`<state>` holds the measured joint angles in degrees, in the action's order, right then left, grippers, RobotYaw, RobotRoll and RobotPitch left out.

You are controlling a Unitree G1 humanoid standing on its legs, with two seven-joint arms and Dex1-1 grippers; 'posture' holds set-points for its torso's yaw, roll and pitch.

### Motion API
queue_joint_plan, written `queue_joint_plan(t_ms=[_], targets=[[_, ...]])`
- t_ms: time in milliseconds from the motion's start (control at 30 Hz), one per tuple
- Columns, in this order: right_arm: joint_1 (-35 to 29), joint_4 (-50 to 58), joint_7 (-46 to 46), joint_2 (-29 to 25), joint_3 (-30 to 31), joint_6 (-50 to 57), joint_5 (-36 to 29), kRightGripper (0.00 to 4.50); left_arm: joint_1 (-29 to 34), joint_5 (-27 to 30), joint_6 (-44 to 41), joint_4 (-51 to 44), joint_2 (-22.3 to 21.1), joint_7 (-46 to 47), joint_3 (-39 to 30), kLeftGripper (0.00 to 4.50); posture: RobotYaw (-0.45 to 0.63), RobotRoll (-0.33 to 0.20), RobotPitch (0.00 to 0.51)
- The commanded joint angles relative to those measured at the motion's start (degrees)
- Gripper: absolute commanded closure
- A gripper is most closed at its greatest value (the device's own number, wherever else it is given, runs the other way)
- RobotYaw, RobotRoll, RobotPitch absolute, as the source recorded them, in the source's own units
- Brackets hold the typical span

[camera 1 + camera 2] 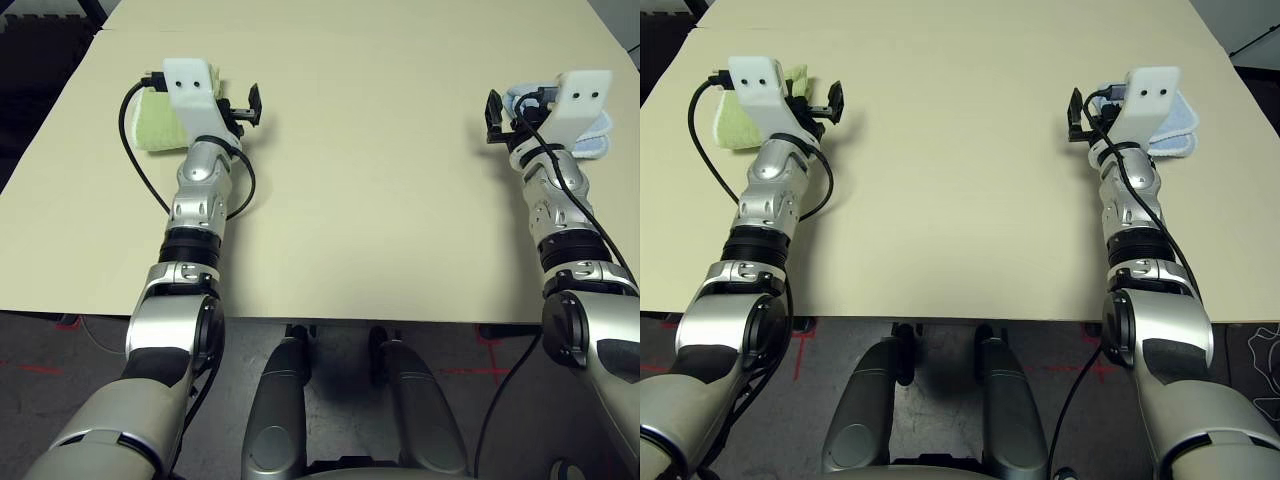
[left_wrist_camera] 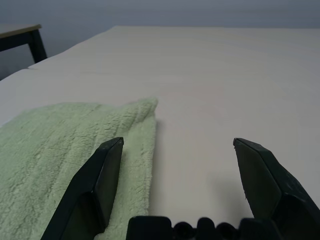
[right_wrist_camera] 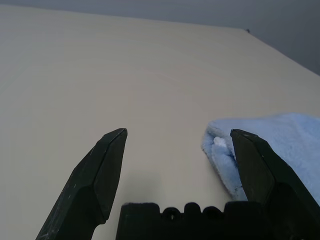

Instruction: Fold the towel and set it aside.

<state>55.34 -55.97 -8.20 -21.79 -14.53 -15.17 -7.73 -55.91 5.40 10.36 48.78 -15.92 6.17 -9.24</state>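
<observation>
The towel (image 1: 160, 125), light green terry cloth, lies folded at the table's far left, partly hidden under my left wrist. My left gripper (image 1: 253, 104) stands open just to its right. In the left wrist view one finger (image 2: 95, 185) overlaps the towel's edge (image 2: 60, 150), and the towel's right edge and bare table show between the jaws of the left gripper (image 2: 177, 142). My right gripper (image 1: 493, 115) is open at the far right, with nothing between its fingers.
A smaller light blue folded towel (image 1: 1175, 125) lies at the table's right edge, beside my right gripper (image 3: 179, 132) and close to one finger (image 3: 257, 170). The tan table (image 1: 360, 200) stretches between both arms. A dark table corner (image 2: 20, 35) stands beyond it.
</observation>
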Motion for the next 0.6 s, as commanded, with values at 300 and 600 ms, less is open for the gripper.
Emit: queue_joint_plan(t_ms=[300, 600], targets=[[-1.5, -2.7, -8.6, 0.1, -1.2, -6.1, -2.7, 0.0, 1.3, -2.2, 7.8, 2.5, -1.1, -5.8, 1.1, 0.02, 0.02, 0.0, 0.265], [-3.2, -1.2, -12.3, -1.0, -2.1, -6.3, -4.5, 0.0, 4.4, -0.8, 8.6, -1.8, -3.7, -15.1, 0.8, 0.02, 0.02, 0.0, 0.266]])
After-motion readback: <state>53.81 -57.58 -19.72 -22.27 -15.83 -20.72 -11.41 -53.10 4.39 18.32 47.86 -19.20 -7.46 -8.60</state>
